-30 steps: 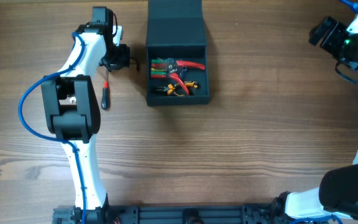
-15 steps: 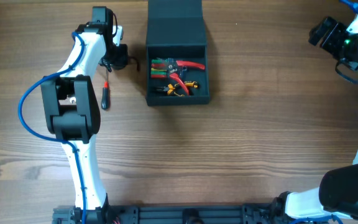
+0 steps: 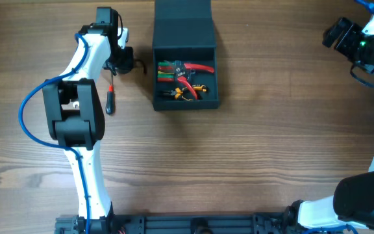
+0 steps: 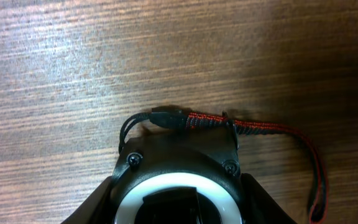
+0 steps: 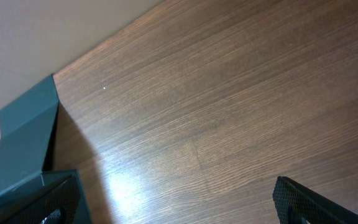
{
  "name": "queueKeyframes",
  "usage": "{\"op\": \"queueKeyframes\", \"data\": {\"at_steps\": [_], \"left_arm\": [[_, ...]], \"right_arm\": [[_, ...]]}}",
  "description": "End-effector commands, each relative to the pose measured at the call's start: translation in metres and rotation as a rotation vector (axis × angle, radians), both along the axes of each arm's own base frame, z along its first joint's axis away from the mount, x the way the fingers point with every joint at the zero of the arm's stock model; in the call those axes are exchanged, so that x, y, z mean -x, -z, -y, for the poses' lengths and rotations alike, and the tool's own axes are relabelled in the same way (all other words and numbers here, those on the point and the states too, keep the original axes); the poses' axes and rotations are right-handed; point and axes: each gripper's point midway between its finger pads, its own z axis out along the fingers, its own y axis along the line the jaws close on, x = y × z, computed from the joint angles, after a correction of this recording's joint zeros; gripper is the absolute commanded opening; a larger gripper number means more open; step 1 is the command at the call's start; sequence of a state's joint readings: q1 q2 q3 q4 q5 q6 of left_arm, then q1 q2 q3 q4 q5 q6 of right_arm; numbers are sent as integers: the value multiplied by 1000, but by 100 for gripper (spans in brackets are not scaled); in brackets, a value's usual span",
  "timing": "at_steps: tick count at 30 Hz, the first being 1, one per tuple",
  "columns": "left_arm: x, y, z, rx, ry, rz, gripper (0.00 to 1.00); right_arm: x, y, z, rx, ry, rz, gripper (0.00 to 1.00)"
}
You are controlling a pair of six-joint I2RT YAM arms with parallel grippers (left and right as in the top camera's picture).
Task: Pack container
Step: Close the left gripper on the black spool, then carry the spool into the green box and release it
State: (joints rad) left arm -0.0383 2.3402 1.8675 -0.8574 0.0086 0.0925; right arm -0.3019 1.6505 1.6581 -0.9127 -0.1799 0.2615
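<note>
My left pincer [image 3: 119, 62] is down low by the table [image 3: 271, 143]. Its fingers [image 4: 95, 208] press on both sides of a black round tool [image 4: 176, 165] with a white ring. A red and black strap [image 4: 253, 127] runs from the tool and lies on the wood. A screwdriver [image 3: 110, 99] with a metal shaft and a red and black handle lies just beside my left arm.

The container [image 3: 186, 102] sits near my left pincer, on its right. Its lid [image 3: 182, 23] is flipped back and lies flat. Inside I see red pliers [image 3: 197, 67], green bits [image 3: 166, 70] and a yellow tool [image 3: 187, 92].

My right pincer [image 3: 343, 36] is up high, well apart from the container. It is wide open and holds nothing.
</note>
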Motion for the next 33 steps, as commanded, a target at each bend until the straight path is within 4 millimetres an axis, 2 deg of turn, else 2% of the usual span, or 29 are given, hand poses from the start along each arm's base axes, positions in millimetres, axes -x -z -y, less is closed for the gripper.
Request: {"op": "queueKeyframes", "data": {"at_steps": [1,4,7,10,12,14,16,17,18,22,24,26,29,33], "left_arm": [[-8,-50,-4,-35,-2,99,4],[-10,-82,-8,-58,-8,163,4],[-8,-124,-8,-55,-10,239,4],[6,-163,1,-50,7,280,4],[18,-187,15,-45,40,305,4],[33,-206,43,-31,144,323,4],[48,-217,72,-31,237,329,4],[60,-221,99,-34,329,324,4],[73,-219,130,-46,446,314,4],[102,-204,201,-72,711,296,4],[111,-193,223,-81,795,276,4],[122,-172,245,-93,876,234,4],[124,-135,256,-125,970,161,4],[114,-96,263,-155,1049,124,4]], "right_arm": [[-2,5,-2,-16,0,-8,100],[-2,5,-2,-16,0,-8,100],[-2,5,-2,-16,0,-8,100],[-2,5,-2,-16,0,-8,100],[-2,5,-2,-16,0,-8,100],[-2,5,-2,-16,0,-8,100],[-2,5,-2,-16,0,-8,100],[-2,5,-2,-16,0,-8,100],[-2,5,-2,-16,0,-8,100],[-2,5,-2,-16,0,-8,100],[-2,5,-2,-16,0,-8,100],[-2,5,-2,-16,0,-8,100],[-2,5,-2,-16,0,-8,100],[-2,5,-2,-16,0,-8,100]]}}
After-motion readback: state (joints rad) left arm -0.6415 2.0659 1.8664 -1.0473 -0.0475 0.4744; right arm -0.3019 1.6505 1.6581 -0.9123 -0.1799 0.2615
